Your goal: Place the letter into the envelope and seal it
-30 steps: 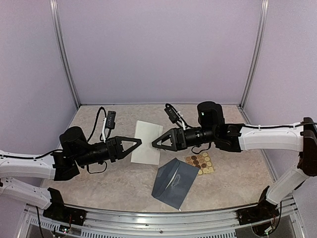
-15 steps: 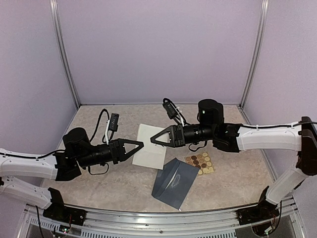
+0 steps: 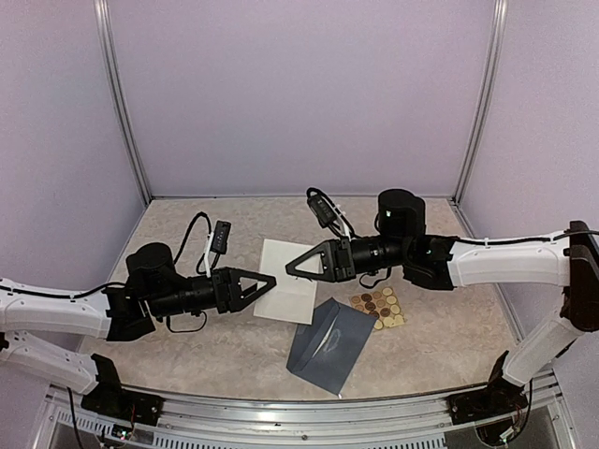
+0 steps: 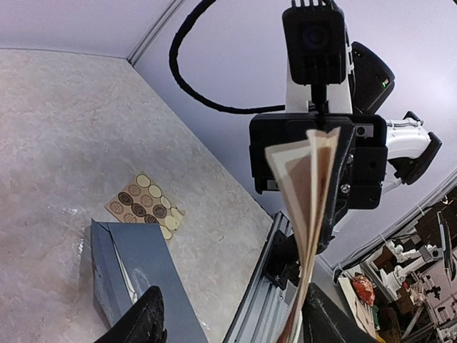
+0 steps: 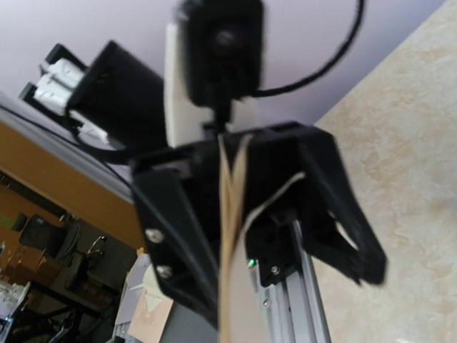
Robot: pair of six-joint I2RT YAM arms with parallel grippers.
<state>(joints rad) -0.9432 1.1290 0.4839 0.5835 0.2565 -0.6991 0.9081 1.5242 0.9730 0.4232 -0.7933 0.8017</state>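
Two grippers meet nose to nose above the middle of the table (image 3: 211,360), with the letter (image 3: 288,295) between them. The letter is a cream folded sheet, off the surface and slightly tilted in the top view. In both wrist views it appears edge-on as a thin doubled strip. The right gripper (image 3: 292,268) reaches in from the right and is clamped on the letter's far right edge. The left wrist view shows the folded paper coming straight out of the front of that gripper. The right wrist view is blurred and does not show its own fingertips. The left gripper (image 3: 270,281) points at the sheet's left edge with its jaws apart. Its two dark fingers (image 4: 146,321) stand wide of each other at the bottom of its wrist view. The paper's end runs down close by one of them, and whether it touches that finger is unclear. The envelope (image 3: 329,344), slate-blue, lies flat and at a slant on the table, nearer the arm bases than the letter and a little to the right, apart from both grippers. Whether its flap is open or folded down cannot be told. A small sheet of round stickers (image 3: 378,308) in tan and brown lies right at the envelope's far right corner.
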